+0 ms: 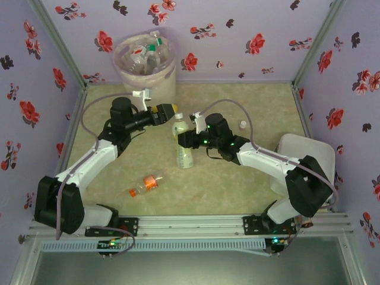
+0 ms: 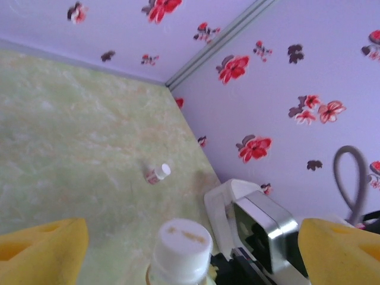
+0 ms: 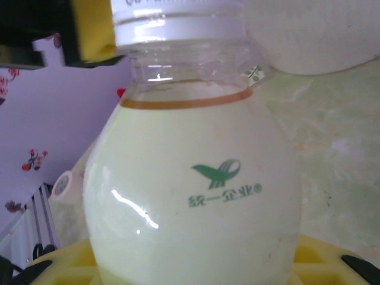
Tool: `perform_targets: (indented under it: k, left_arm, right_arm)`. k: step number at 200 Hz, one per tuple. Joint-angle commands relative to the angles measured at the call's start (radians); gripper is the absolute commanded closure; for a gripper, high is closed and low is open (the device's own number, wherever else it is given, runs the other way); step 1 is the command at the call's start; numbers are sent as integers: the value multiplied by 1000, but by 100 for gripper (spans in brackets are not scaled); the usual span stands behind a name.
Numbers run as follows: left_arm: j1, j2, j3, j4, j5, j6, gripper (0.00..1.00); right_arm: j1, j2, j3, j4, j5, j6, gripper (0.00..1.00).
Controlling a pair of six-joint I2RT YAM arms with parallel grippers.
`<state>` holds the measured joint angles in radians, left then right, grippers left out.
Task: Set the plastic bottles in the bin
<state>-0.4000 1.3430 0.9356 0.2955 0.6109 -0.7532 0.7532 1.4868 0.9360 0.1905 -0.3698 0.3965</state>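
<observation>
Several plastic bottles (image 1: 145,54) already lie in the bin (image 1: 163,80); two remain on the table (image 1: 255,178). A pale-green bottle (image 1: 184,151) is in the air above mid-table, pinched by the right gripper (image 1: 181,140), with the left gripper (image 1: 169,110) spread around its cap (image 2: 181,237). An orange-capped bottle (image 1: 145,184) lies untouched near the bases.

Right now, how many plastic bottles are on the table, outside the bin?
2. One tiny plastic bottle with a white cap is at the right, beyond the right arm; one small clear bottle with an orange label lies on its side, nearer the camera. The arms may hide more.
</observation>
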Motion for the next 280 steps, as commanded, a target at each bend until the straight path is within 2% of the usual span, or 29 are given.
perform_targets:
  k: [1,19,43,108,121,125,130,144,149,180,207,252,280]
  left_arm:
    - [-32,36,45,-48,11,32,8]
    - [-47,46,51,-69,4,58,12]
    - [-59,44,54,-71,4,70,23]
    - [-65,48,96,-114,-10,98,73]
    - [-65,45,116,-118,-18,100,81]
    - [-63,45,125,-122,-20,102,82]
    - [-60,44,138,-129,-23,105,85]
    - [-38,44,200,-177,-26,120,88]
    - [-25,43,228,-205,-32,128,89]
    - [107,47,442,-326,-90,155,100]
    - [208,82,627,-292,-187,158,100]
    - [277,204,828,-148,-474,252,100]
    - [297,343,999,-176,-650,374,100]
  right_arm:
    - [19,-14,32,5,-5,-63,71]
    - [27,-2,45,30,-15,-54,71]
    - [30,17,64,48,-14,-49,72]
    - [30,48,101,51,14,-48,72]
    - [30,48,112,36,23,-53,66]
    - [29,49,115,32,25,-55,60]
    - [30,46,116,28,30,-55,49]
    - [26,36,117,11,44,-58,8]
    - [24,30,116,-2,54,-60,1]
    - [-13,-41,52,-40,151,-51,0]
    - [-49,-107,-19,-68,180,-34,1]
    - [-52,-185,-94,-122,227,-8,0]
    - [-52,-247,-135,-153,264,-6,0]
